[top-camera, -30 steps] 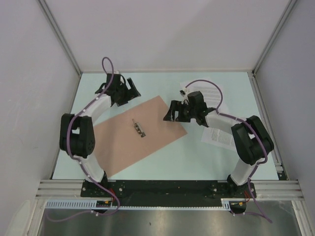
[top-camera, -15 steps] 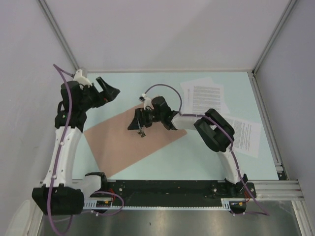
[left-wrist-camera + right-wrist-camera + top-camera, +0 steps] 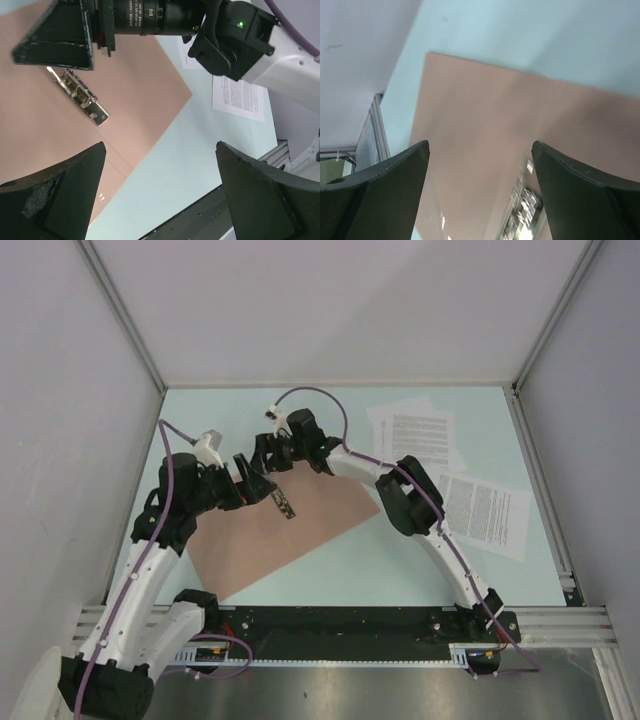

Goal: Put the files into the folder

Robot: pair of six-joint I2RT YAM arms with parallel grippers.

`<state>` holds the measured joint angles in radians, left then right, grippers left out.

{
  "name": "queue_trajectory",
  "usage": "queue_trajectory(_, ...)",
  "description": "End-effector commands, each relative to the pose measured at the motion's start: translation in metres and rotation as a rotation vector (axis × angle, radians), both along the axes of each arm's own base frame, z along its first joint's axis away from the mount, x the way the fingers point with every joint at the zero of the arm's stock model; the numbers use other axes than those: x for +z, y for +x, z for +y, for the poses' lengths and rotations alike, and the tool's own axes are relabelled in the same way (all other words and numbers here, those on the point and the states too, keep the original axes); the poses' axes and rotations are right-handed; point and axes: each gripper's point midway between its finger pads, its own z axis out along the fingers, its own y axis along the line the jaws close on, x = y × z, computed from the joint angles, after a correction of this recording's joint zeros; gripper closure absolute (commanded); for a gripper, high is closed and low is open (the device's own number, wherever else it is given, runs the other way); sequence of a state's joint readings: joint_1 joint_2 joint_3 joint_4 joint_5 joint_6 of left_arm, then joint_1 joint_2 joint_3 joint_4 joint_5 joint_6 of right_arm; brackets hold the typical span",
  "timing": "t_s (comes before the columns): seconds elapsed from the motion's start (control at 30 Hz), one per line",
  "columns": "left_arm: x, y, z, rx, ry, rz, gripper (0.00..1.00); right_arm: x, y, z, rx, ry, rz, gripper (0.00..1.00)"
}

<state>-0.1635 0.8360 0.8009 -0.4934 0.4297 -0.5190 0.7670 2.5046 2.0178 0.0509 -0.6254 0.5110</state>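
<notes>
Both tools gape wide, empty: left tool [image 3: 252, 480] and right tool [image 3: 268, 455] hang over the folder [image 3: 310, 522] (metal clip [image 3: 284, 502] lying just beside them).

Pale green table [image 3: 400, 570]: folder [image 3: 290, 530] lies flat beneath the right claw [image 3: 268, 453]; files [image 3: 415, 435] lie well to its right, one sheet [image 3: 485, 515] apart.
</notes>
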Motion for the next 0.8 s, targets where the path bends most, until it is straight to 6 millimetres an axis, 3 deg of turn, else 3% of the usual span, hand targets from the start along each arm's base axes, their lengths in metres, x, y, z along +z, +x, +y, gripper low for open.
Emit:
queue_trajectory(0.0,0.022,0.002,-0.011,0.007,-0.004,-0.103,0.02,0.051,0.032,-0.079,-0.254,-0.109,0.129,0.11)
queue_trajectory(0.03,0.021,0.004,-0.016,-0.003,-0.008,-0.099,0.02,0.060,0.041,-0.104,-0.326,-0.125,0.130,0.11)
queue_trajectory(0.07,0.023,0.009,-0.023,-0.014,-0.015,-0.116,0.02,0.063,0.028,-0.133,-0.376,-0.162,0.128,0.09)
queue_trajectory(0.1,0.020,0.009,-0.034,-0.047,-0.014,-0.110,0.03,0.067,0.035,-0.155,-0.467,-0.198,0.095,0.09)
queue_trajectory(0.17,0.014,0.024,-0.048,-0.070,-0.006,-0.086,0.04,0.034,0.024,-0.212,-0.588,-0.328,0.175,0.07)
queue_trajectory(0.2,0.014,0.025,-0.060,-0.095,-0.005,-0.087,0.04,0.042,0.022,-0.238,-0.672,-0.364,0.174,0.06)
queue_trajectory(0.27,0.018,0.041,-0.080,-0.124,-0.009,-0.091,0.05,0.006,-0.006,-0.300,-0.778,-0.531,0.319,0.04)
queue_trajectory(0.3,0.020,0.040,-0.098,-0.167,-0.011,-0.096,0.05,0.010,-0.019,-0.323,-0.815,-0.564,0.331,0.04)
queue_trajectory(0.33,0.034,0.045,-0.112,-0.188,-0.030,-0.119,0.06,0.011,-0.029,-0.340,-0.845,-0.575,0.336,0.04)
queue_trajectory(0.37,0.025,0.054,-0.131,-0.213,-0.033,-0.102,0.06,0.006,-0.037,-0.365,-0.899,-0.590,0.357,0.04)
queue_trajectory(0.4,0.021,0.048,-0.157,-0.274,-0.045,-0.085,0.06,-0.018,-0.062,-0.389,-0.935,-0.654,0.398,0.04)
queue_trajectory(0.43,0.037,0.052,-0.179,-0.306,-0.087,-0.095,0.07,-0.005,-0.073,-0.404,-0.974,-0.629,0.372,0.04)
queue_trajectory(0.47,0.008,0.061,-0.203,-0.337,-0.067,-0.030,0.09,-0.009,-0.083,-0.420,-1.010,-0.634,0.393,0.04)
queue_trajectory(0.5,0.003,0.055,-0.228,-0.385,-0.071,-0.004,0.11,-0.027,-0.106,-0.448,-1.069,-0.660,0.470,0.04)
queue_trajectory(0.53,0.023,0.058,-0.251,-0.426,-0.114,-0.014,0.12,-0.014,-0.111,-0.460,-1.117,-0.602,0.455,0.03)
queue_trajectory(0.57,0.012,0.061,-0.267,-0.447,-0.112,0.012,0.15,-0.012,-0.118,-0.470,-1.149,-0.570,0.467,0.03)
queue_trajectory(0.6,-0.014,0.058,-0.290,-0.475,-0.094,0.068,0.15,-0.012,-0.126,-0.491,-1.218,-0.554,0.500,0.03)
queue_trajectory(0.63,-0.002,0.063,-0.309,-0.502,-0.118,0.041,0.15,-0.004,-0.134,-0.500,-1.243,-0.539,0.453,0.04)
queue_trajectory(0.67,-0.026,0.060,-0.326,-0.526,-0.092,0.080,0.15,-0.003,-0.138,-0.530,-1.353,-0.555,0.459,0.01)
queue_trajectory(0.73,-0.027,0.065,-0.345,-0.529,-0.068,0.071,0.14,0.007,-0.143,-0.559,-1.463,-0.564,0.418,0.00)
queue_trajectory(0.77,-0.048,0.060,-0.358,-0.545,-0.041,0.092,0.14,0.008,-0.145,-0.571,-1.514,-0.549,0.434,0.00)
